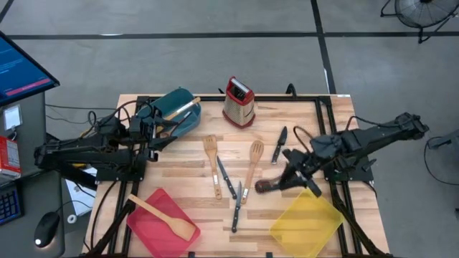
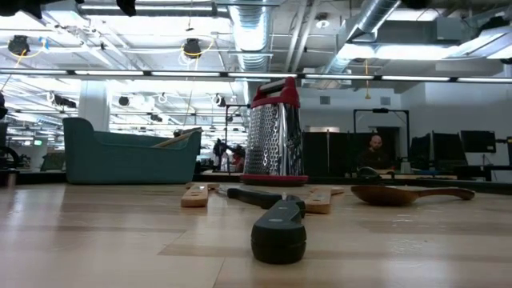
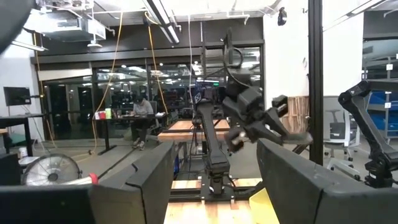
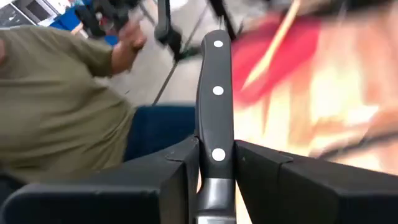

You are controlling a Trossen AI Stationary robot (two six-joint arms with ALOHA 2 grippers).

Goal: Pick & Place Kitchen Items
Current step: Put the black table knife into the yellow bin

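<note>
Overhead, the right gripper (image 1: 300,174) hangs over the light wooden table (image 1: 186,161) just above the yellow bin (image 1: 307,217), its fingers (image 4: 261,171) pinched tight on the black-handled, three-riveted knife (image 4: 213,106), which sticks straight out between them. Beside it lies a dark wooden spoon (image 1: 262,187), its bowl close to the yellow bin's edge. The left gripper (image 1: 159,133) rests at the table's left edge next to the teal bin (image 1: 176,111), its fingers (image 3: 149,180) standing apart with nothing between them. A light wooden utensil leans inside the teal bin, and a light wooden spatula (image 1: 161,214) lies in the red bin (image 1: 159,223). Across the middle of the table lie two slotted wooden spatulas (image 1: 212,162), two more black-handled knives (image 1: 228,183) and a small knife (image 1: 280,143) near the right arm. The red-topped steel box grater (image 1: 238,102) stands upright at the table's far edge. A person in an olive shirt (image 4: 62,112) shows beyond the table in the right wrist view. No brand, label or writing can be read anywhere, and the blue monitor (image 1: 21,68) at the left shows only illegible lines
</note>
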